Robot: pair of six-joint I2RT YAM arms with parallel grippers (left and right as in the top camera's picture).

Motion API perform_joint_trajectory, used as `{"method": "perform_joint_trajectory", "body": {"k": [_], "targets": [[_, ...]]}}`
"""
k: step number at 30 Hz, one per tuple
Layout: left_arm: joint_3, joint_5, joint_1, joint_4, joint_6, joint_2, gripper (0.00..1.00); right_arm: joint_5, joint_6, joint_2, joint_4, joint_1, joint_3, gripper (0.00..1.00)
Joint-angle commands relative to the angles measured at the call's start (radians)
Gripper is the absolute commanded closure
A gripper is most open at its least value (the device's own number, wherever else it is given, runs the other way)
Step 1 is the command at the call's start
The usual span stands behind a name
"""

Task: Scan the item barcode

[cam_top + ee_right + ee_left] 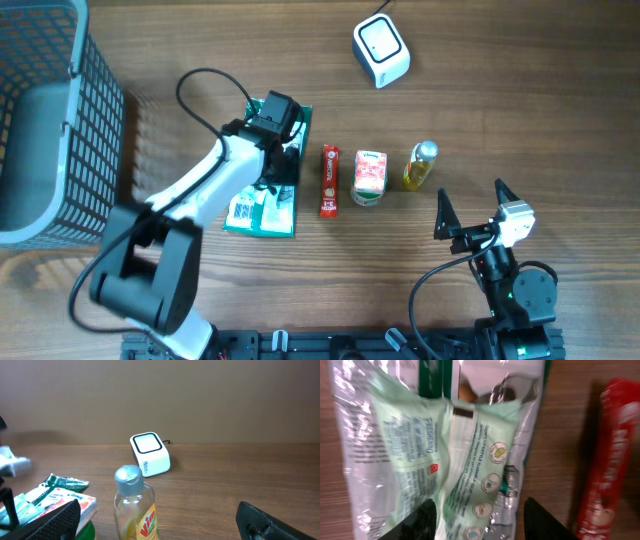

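The left jaws (479, 519) are seen parted over the packet (262, 208). The packet is laid flat on the tabletop (520, 100), its long axis running away from the robot and its far end leaning slightly right. Its pale green panel is turned up, but the print is too blurred to be read. Just right of the packet a red stick (329, 181) is laid parallel, then a carton (369, 177) and a bottle (421, 166). "Vim" is legible on the bottle only from the right wrist. The right jaws (470, 205) are spread wide, well right of the packet.
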State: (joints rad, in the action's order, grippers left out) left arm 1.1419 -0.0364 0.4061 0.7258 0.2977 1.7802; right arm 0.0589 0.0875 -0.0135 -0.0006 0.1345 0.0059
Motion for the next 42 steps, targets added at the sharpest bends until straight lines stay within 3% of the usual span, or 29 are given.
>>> {"method": "perform_joint_trajectory", "body": {"k": [1,7,13,29,37,42], "targets": [[0.039,-0.019,-0.006,0.021,0.002,-0.106,0.51,-0.009,-0.007,0.006,0.002,-0.002,-0.001,0.00],[0.003,-0.068,-0.012,0.043,0.002,-0.070,0.53,-0.009,-0.007,0.006,0.002,-0.002,-0.001,0.00],[-0.013,-0.123,-0.027,-0.011,0.033,-0.012,0.69,-0.009,-0.007,0.006,0.002,-0.002,-0.001,0.00],[-0.013,-0.122,-0.030,-0.031,0.032,0.085,0.66,-0.009,-0.008,0.006,0.002,-0.002,-0.001,0.00],[-0.013,-0.122,-0.030,-0.056,0.031,0.186,0.48,-0.009,-0.008,0.006,0.002,-0.002,-0.001,0.00],[0.018,-0.153,-0.034,-0.014,-0.010,0.158,0.48,-0.009,-0.007,0.006,0.002,-0.002,-0.001,0.00]]}}
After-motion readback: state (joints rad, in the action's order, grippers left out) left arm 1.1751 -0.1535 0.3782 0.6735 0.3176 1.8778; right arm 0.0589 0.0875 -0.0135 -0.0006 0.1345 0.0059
